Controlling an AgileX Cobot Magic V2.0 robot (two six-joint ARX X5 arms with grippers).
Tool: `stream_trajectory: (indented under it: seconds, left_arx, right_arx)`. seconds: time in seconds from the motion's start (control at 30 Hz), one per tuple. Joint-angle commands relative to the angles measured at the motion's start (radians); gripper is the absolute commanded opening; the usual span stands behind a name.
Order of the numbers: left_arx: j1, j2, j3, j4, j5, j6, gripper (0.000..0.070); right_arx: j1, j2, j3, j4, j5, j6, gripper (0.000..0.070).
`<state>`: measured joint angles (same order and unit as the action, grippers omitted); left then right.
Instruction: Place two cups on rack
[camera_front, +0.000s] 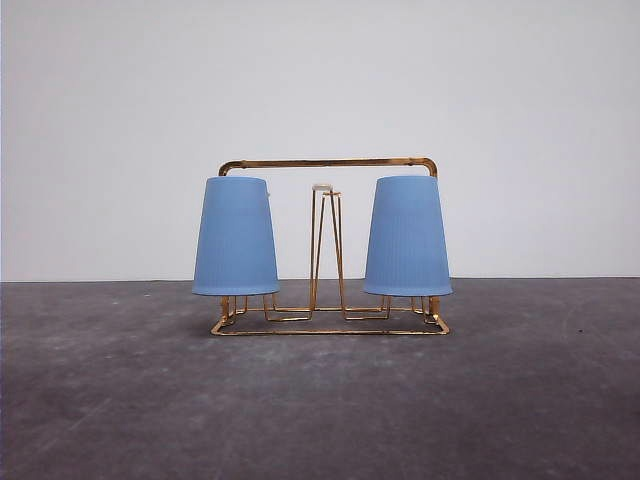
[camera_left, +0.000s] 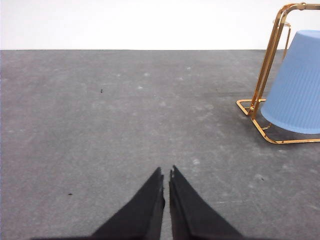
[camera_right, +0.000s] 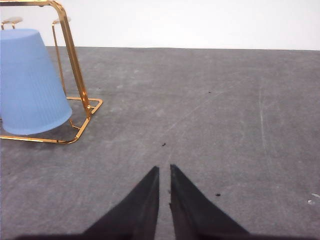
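Two light blue ribbed cups hang upside down on the gold wire rack (camera_front: 330, 163) in the front view, one cup (camera_front: 235, 238) at its left end and the other cup (camera_front: 407, 238) at its right end. White-tipped prongs (camera_front: 323, 188) stand bare in the middle. The left wrist view shows the left cup (camera_left: 296, 90) inside the rack's frame (camera_left: 267, 60), well away from my left gripper (camera_left: 166, 173), which is shut and holds nothing. The right cup (camera_right: 27, 82) and the rack's frame (camera_right: 72, 60) appear in the right wrist view, far from my shut, empty right gripper (camera_right: 164, 169).
The rack stands on a dark grey table (camera_front: 320, 400) well in front of its far edge, with a plain white wall (camera_front: 320, 80) behind. Bare grey surface lies between each gripper and the rack.
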<state>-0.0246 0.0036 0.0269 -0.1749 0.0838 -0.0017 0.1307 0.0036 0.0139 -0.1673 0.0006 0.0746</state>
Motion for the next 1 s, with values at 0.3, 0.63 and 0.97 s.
stream_trajectory:
  seconds: [0.3,0.63,0.97]
  left_arx:
    - [0.0,0.0,-0.014,0.015,0.001,-0.007,0.0]
    - [0.0,0.0,-0.014,0.015,0.001,-0.007,0.0]
    - [0.0,0.0,-0.014,0.015,0.001,-0.007,0.0]
  right_arx:
    - [0.002,0.0,-0.002,0.01,0.0,-0.011,0.0037]
    - [0.002,0.0,-0.002,0.01,0.0,-0.011,0.0037]
    - [0.002,0.0,-0.002,0.01,0.0,-0.011,0.0037]
